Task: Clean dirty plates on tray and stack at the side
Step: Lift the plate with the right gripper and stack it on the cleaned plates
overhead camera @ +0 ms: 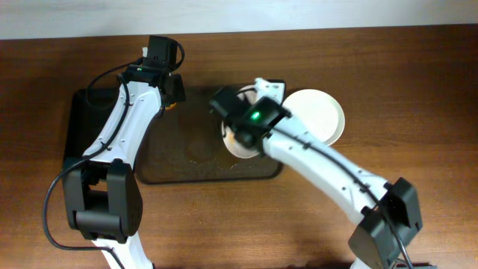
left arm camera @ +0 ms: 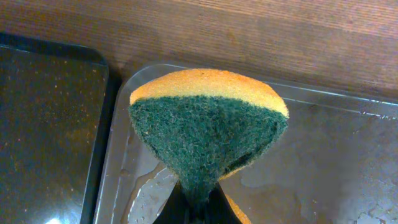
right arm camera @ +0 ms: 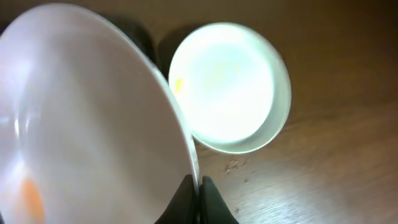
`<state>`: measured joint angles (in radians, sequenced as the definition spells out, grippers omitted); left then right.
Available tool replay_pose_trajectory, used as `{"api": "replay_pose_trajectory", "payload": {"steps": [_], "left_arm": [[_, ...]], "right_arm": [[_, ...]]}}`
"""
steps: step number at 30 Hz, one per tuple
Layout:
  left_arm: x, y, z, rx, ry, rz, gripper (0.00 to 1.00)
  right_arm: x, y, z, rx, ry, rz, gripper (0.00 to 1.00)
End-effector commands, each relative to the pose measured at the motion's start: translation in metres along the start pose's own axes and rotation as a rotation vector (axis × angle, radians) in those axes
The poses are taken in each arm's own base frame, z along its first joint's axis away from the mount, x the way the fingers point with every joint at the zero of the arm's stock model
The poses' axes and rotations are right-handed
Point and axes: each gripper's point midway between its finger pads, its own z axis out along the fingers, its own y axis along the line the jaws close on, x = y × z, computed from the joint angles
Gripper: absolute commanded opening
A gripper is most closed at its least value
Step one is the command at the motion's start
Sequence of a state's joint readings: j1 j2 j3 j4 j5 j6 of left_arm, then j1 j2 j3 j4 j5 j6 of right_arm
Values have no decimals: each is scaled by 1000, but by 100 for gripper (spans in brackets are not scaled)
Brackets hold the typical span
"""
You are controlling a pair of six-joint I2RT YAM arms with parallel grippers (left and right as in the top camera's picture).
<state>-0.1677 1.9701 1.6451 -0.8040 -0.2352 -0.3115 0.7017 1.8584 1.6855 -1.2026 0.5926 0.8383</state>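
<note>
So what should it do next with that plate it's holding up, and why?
Probably set the held plate down on the other plate at the right. The right gripper grips the held plate by its rim over the tray, and an orange smear shows on it, but it looks about to be stacked.

The left arm point(overhead camera: 123, 127) rises from the lower left to the upper middle of the overhead frame, the left gripper point(left arm camera: 199, 202) with jaws pinched on a sponge point(left arm camera: 208, 124). The right arm point(overhead camera: 328, 164) stretches from the lower right to centre, the right gripper point(right arm camera: 199, 190) with jaws nipping the rim of a plate point(right arm camera: 87, 124).
</note>
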Motion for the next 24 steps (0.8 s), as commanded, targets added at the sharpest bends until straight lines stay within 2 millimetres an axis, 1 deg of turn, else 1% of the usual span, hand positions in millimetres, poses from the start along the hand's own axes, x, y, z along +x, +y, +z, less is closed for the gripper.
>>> {"api": "replay_pose_trajectory", "payload": {"steps": [1, 2, 4, 5, 7, 8, 9, 12, 14, 15, 17, 18, 19, 20, 22, 23, 24], "left_arm": [[2, 4, 3, -8, 5, -15, 1], [2, 4, 3, -8, 5, -15, 1], [2, 4, 3, -8, 5, -15, 0], [2, 4, 3, -8, 5, -15, 0], [2, 4, 3, -8, 5, -14, 1], [2, 4, 3, -9, 5, -14, 1], [2, 4, 3, -8, 5, -15, 1], [2, 4, 3, -9, 5, -15, 1], [2, 4, 3, -9, 5, -15, 0], [2, 4, 3, -8, 5, -15, 1], [1, 4, 3, -8, 3, -16, 0], [1, 4, 3, -7, 2, -16, 1], [1, 4, 3, -7, 2, -15, 1], [1, 4, 3, -7, 2, -16, 0], [1, 4, 3, -7, 2, -15, 1], [1, 4, 3, -8, 4, -15, 1], [2, 4, 3, -9, 6, -14, 1]], "right_arm": [[6, 10, 16, -200, 197, -8, 4], [3, 10, 19, -231, 216, -2, 4], [-11, -1, 33, -306, 257, 26, 4], [-19, -13, 42, -335, 282, 57, 4], [-32, -48, 61, -342, 317, 127, 4], [-36, -68, 70, -317, 332, 170, 4], [-38, -83, 77, -300, 339, 188, 4], [-39, -131, 98, -236, 368, 268, 4], [-26, -156, 115, -197, 410, 321, 4], [-17, -164, 125, -184, 428, 341, 4], [-2, -168, 143, -175, 440, 362, 4], [8, -167, 153, -173, 445, 363, 4], [17, -162, 162, -182, 443, 364, 4], [21, -155, 168, -209, 437, 367, 4], [29, -145, 175, -246, 435, 369, 4], [31, -142, 176, -253, 437, 364, 9], [32, -138, 175, -260, 440, 357, 22]]}}
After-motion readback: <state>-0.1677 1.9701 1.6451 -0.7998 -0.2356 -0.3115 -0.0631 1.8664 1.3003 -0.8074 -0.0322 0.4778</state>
